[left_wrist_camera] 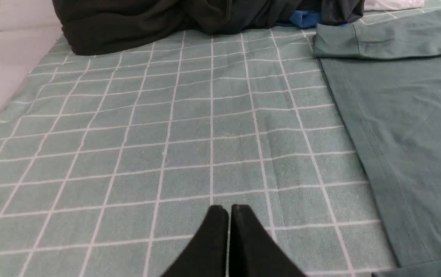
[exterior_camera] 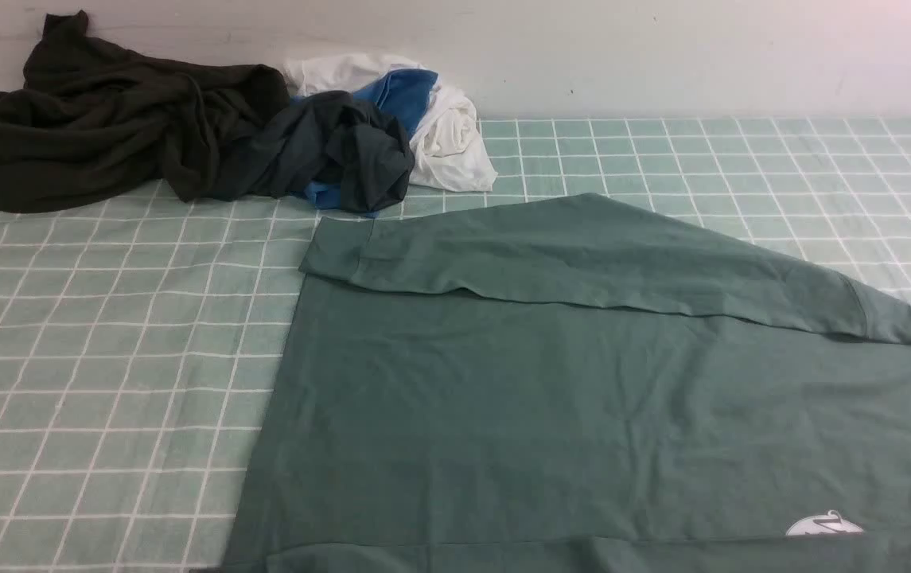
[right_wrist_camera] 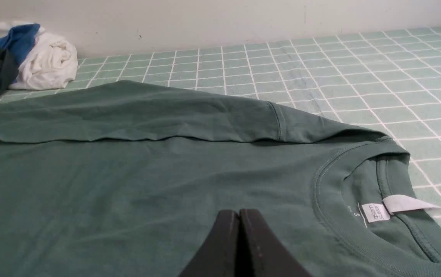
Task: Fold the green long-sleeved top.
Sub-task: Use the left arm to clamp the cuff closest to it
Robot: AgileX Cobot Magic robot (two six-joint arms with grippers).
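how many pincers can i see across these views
2. The left pincer, shut, is over the bare checked cloth beside the green long-sleeved top; the right pincer, shut, is over the top's body near its collar.

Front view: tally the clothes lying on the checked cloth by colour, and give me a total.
Green: 1, the green long-sleeved top, laid out
Olive-black: 1, the olive-black garment, crumpled
Navy-grey: 1, the navy-grey garment, crumpled
Blue: 1, the blue cloth
White: 1, the white cloth
Total: 5; the pile may hide more
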